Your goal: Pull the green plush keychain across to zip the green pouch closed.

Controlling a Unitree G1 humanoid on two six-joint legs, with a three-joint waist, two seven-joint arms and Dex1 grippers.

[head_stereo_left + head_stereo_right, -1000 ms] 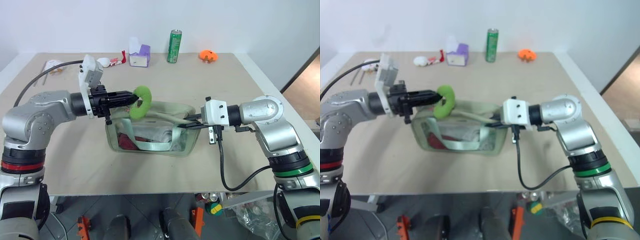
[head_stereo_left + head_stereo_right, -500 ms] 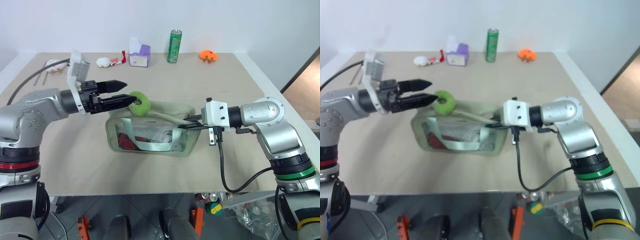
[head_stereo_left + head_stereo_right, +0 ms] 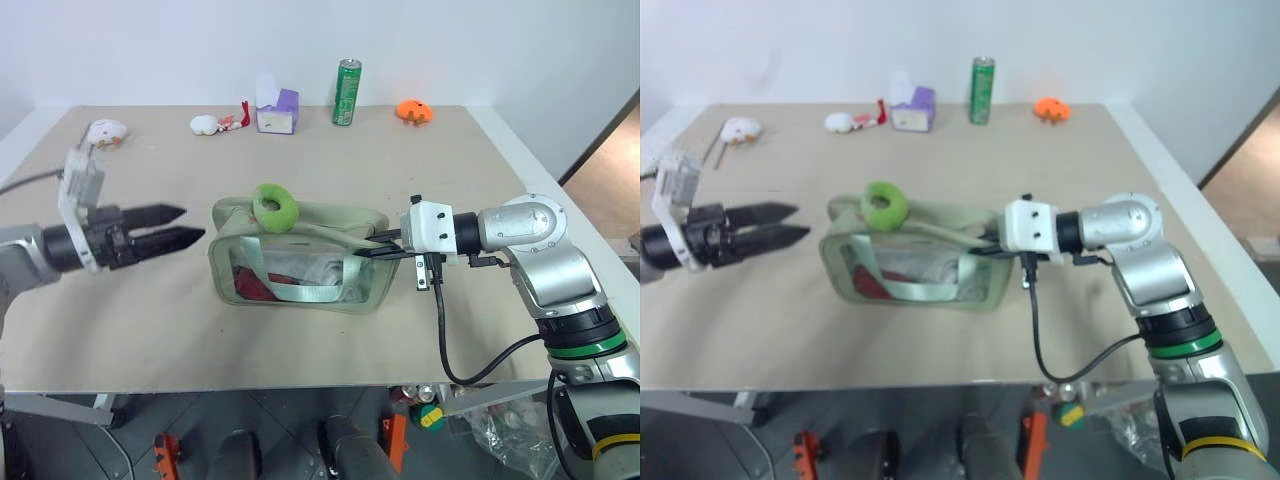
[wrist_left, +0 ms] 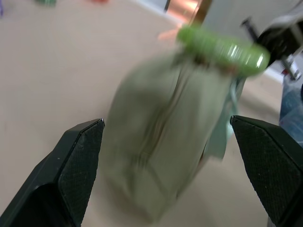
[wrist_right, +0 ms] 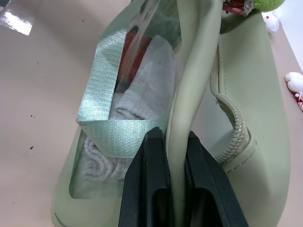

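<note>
At the far left of the head view I see my left gripper (image 3: 170, 225), its two black fingers spread wide with nothing between them, pointing toward the pouch but well apart from it over bare table (image 3: 130, 320). From the left wrist camera the fingers (image 4: 78, 161) stand far apart with the blurred pouch ahead of them. In the middle of the frame lies the green pouch (image 3: 300, 262), a pale sage bag with a clear window showing red and grey contents and a pale webbing strap across its front. The green plush keychain (image 3: 274, 205) rests on top of the pouch, near its left end, free of both grippers. Right of centre, my right gripper (image 3: 378, 246) is at the pouch's right end, and the right wrist camera shows its fingers (image 5: 147, 189) pinched tight on a pale strip of the pouch's fabric beside the zipper (image 5: 232, 120); the stretch of zipper I can see there looks open, though I cannot tell for its whole length. Along the upper edge of the frame, from left to right, sit a small white object (image 3: 105, 131), a white and red toy (image 3: 215, 123), a purple and white box (image 3: 276, 108), a tall green can (image 3: 347, 92) and an orange object (image 3: 414, 111).
</note>
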